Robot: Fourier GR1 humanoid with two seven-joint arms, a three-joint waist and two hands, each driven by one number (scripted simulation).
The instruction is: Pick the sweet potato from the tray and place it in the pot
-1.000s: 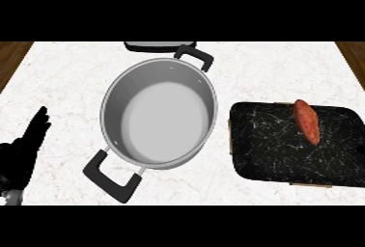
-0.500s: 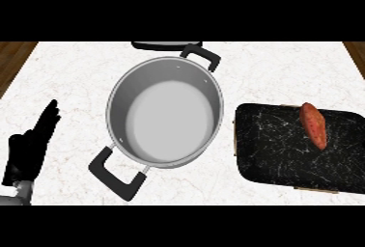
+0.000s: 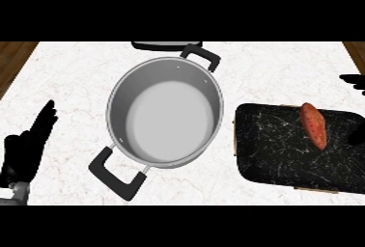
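The orange-red sweet potato lies lengthwise on the black speckled tray, toward the tray's far right. Left of the tray stands the empty steel pot, with one black handle at its near left and the other at the back. Only the fingers of my right hand show, at the right edge; they are straight, around the tray's far corner and clear of the sweet potato. My left hand rests open at the left edge, fingers up, well away from the pot.
A dark object lies at the counter's back edge, just behind the pot. The white marble counter ends in wooden strips at the far left and far right.
My right hand's fingers have come into view at the right edge. The left hand has risen a little. The pot, tray and sweet potato have not moved on the counter.
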